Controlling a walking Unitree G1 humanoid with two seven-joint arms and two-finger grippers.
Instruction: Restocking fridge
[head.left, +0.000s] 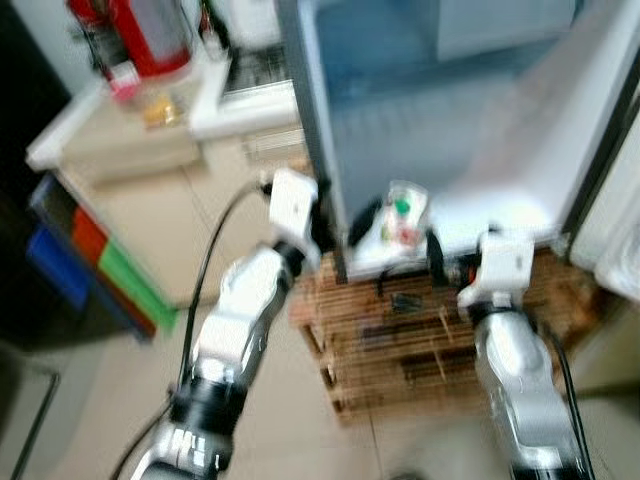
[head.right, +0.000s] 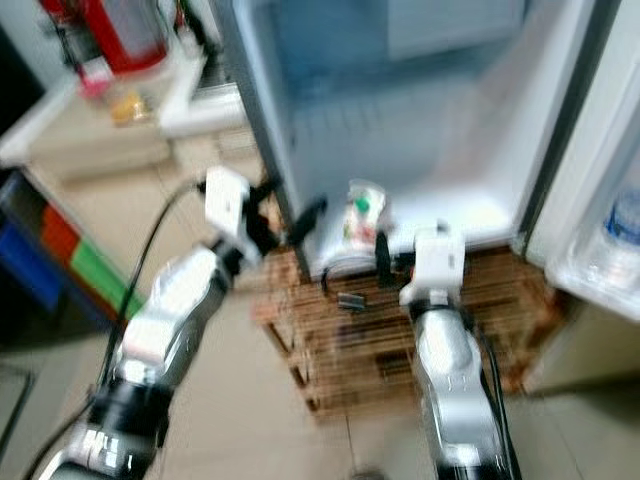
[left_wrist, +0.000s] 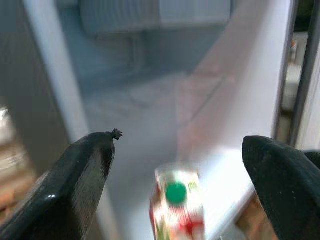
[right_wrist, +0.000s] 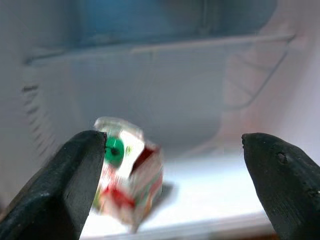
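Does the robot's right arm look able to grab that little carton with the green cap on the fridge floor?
Probably yes. The right gripper is open and faces the carton, which stands at the front of the fridge floor. Nothing lies between them, though the carton sits off toward one finger.

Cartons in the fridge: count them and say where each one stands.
1. A single carton with a green cap stands on the fridge floor near its front edge, ahead of both open pincers. Blur and the upper shelf could hide others.

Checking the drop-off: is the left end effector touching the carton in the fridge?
Apart. In the left wrist view, the carton stands between the open left end effector fingers, with fridge floor showing on both sides.
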